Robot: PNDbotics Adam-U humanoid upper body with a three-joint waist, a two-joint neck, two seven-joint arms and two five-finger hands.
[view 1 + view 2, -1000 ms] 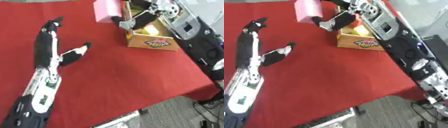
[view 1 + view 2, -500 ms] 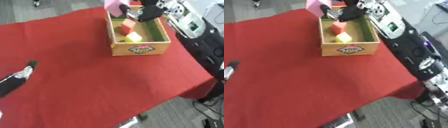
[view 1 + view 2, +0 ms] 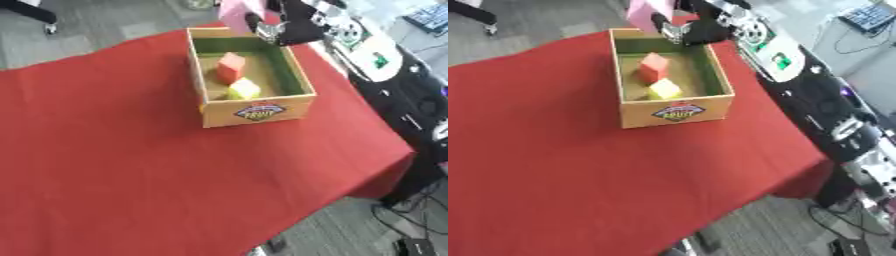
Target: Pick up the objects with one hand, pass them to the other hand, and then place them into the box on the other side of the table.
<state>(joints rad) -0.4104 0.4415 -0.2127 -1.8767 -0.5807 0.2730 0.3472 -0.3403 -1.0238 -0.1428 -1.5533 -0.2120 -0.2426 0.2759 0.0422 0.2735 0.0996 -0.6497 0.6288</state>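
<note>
Two blocks, red and yellow, lie inside the open cardboard box point(image 3: 252, 102) near the red-clothed counter's point(image 3: 114, 165) far right edge. The camera has swung right, so the left hand is now out of view. The right hand point(image 3: 282, 29) grips a pink block point(image 3: 240, 14) above the box's far rim; its fingers blur.

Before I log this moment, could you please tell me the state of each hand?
Left hand: not in view.
Right hand: shut on the pink block, above the box's far edge.
</note>
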